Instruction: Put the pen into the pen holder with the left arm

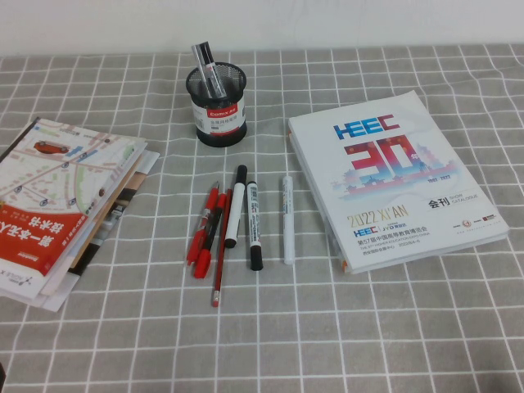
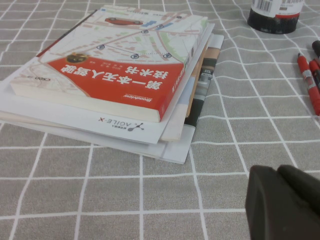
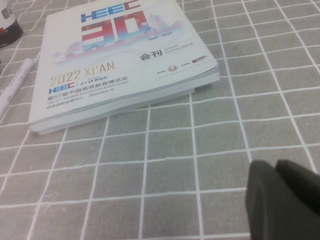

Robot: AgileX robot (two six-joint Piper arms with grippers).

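The all-red pen [image 1: 199, 246] lies on the checked cloth at the left of a row of pens, beside a red-and-black pen [image 1: 212, 225] and a long thin red pen [image 1: 219, 270]. The black mesh pen holder [image 1: 217, 110], with a red-and-white label, stands behind them and holds a black-and-white marker [image 1: 205, 64]. Only a sliver of each arm shows in the high view. My left gripper [image 2: 278, 171] is shut and empty, low over the cloth in front of the book stack. Red pens [image 2: 306, 75] and the holder's base [image 2: 274, 17] lie ahead of it. My right gripper [image 3: 276, 165] is shut and empty near the catalogue.
A stack of books and papers [image 1: 57, 205] lies at the left. A thick white catalogue [image 1: 385, 176] lies at the right. Two black-and-white markers [image 1: 236, 205] [image 1: 255, 225] and a white pen [image 1: 287, 219] lie between the red pens and the catalogue.
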